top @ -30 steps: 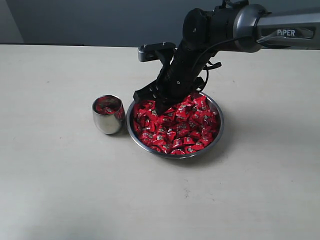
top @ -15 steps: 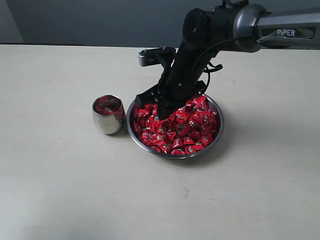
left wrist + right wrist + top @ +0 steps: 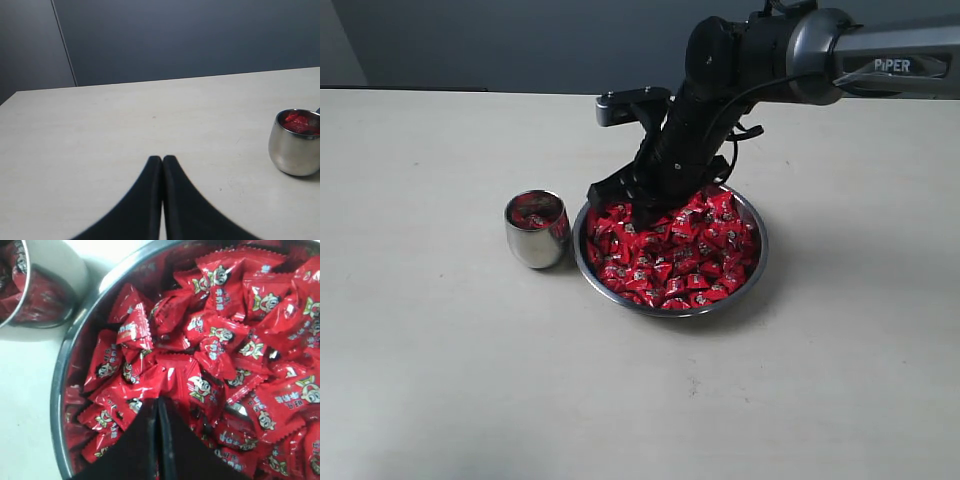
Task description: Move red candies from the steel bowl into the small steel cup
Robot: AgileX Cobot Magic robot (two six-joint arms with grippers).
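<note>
The right gripper (image 3: 158,402) is shut, its two black fingers pressed flat together w/ no gap, & its tip pokes down into the red candies (image 3: 235,340) on the side of the pile next to the cup. One candy sits right at the tip, but I can't tell if a bit of wrapper is pinched or if it holds nothing. The candies are little puffy pillows in shiny, crinkly red wrappers w/ zigzag ends & a small cartoon face. They lie every which way, so there's no one long way to line up with, & they prob slip over each other. They fill the steel bowl (image 3: 56,390), which is wide, low, round & mirror-shiny w/ a thin rim. The big thing for the next move: the small steel cup (image 3: 534,243) stands upright just beside the bowl, to its left in the outside view, w/ what looks like a thin gap btw them. So from the tip it's a short hop over the rim. The cup is round, smooth & shiny too, w/ a much smaller mouth. It has a few red candies in it already, so the drop needs good aim. The right arm is nearer, I think. The left gripper (image 3: 162,161) is shut too & holds nothing, w/ bare pale table (image 3: 100,125) btw it & the cup. Farthest back is a dark grey wall (image 3: 200,35).
</note>
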